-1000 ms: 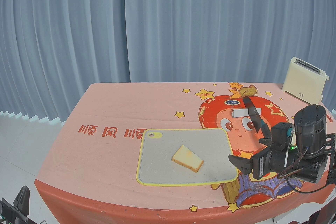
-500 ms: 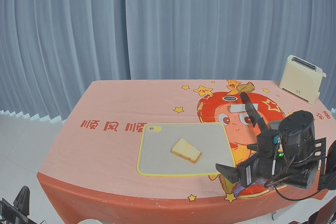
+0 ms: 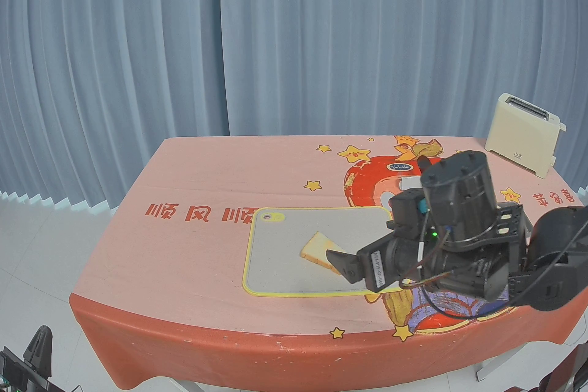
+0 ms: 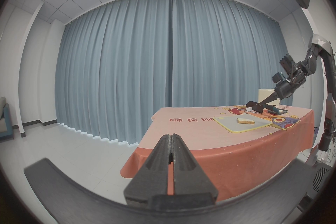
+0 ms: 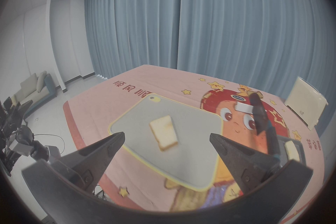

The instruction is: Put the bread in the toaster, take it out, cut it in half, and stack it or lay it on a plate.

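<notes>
Bread (image 3: 317, 246) lies mid-frame on the cutting board (image 3: 275, 274). The right gripper (image 5: 165, 137), fingers spread wide, hangs beside it and may shove it if lowered off-centre. The left gripper (image 4: 170, 161) has its fingers pressed together.

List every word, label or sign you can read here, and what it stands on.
"顺风顺", red, on the tablecloth, cut off by the cutting board.
Red characters at the tablecloth's right edge: blurred.
Oval badge on the cartoon: too small.
Mark on the toaster: too small.
Right arm's sticker: too small.
</notes>
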`<state>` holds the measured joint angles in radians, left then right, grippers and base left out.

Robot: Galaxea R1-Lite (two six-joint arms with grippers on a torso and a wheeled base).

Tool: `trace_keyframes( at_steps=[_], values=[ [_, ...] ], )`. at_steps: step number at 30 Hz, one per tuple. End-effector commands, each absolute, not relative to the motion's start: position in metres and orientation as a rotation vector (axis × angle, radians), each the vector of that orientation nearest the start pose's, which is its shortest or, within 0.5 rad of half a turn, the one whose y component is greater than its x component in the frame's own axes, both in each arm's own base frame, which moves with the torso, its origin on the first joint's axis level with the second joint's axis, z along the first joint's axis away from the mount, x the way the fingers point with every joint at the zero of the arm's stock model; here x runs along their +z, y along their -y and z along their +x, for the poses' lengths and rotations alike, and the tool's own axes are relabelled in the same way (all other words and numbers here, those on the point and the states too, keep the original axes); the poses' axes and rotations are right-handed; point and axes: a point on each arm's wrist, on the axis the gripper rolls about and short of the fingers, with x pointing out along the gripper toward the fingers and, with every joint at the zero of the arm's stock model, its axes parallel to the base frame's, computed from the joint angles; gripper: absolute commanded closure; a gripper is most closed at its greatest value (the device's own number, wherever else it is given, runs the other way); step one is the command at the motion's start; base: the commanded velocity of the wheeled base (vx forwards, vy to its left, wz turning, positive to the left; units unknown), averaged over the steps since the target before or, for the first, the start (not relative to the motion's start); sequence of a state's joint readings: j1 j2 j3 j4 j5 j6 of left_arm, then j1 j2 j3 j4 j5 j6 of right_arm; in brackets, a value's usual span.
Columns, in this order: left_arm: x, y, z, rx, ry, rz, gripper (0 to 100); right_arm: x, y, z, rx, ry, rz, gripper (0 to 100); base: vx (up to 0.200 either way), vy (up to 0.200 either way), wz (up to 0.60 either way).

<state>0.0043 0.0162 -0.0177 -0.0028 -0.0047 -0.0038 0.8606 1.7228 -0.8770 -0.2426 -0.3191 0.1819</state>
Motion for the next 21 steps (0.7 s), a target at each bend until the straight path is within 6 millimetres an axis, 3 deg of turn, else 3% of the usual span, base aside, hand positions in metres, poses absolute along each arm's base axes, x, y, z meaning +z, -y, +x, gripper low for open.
trace_keyframes(
  at_steps=[1, 8, 21],
  values=[
    [0.076, 0.000, -0.022, 0.000, -0.003, -0.005, 100, 0.141, -0.245, 0.224, 0.468, -0.581, -0.191, 0, 0.000, 0.000, 0.00],
    [0.076, 0.000, -0.022, 0.000, -0.003, -0.005, 100, 0.127, -0.267, 0.244, 0.474, -0.592, -0.203, 0, 0.000, 0.000, 0.00],
    [0.076, 0.000, -0.022, 0.000, -0.003, -0.005, 100, 0.107, -0.279, 0.241, 0.492, -0.637, -0.241, 0, 0.000, 0.000, 0.00]
  ],
)
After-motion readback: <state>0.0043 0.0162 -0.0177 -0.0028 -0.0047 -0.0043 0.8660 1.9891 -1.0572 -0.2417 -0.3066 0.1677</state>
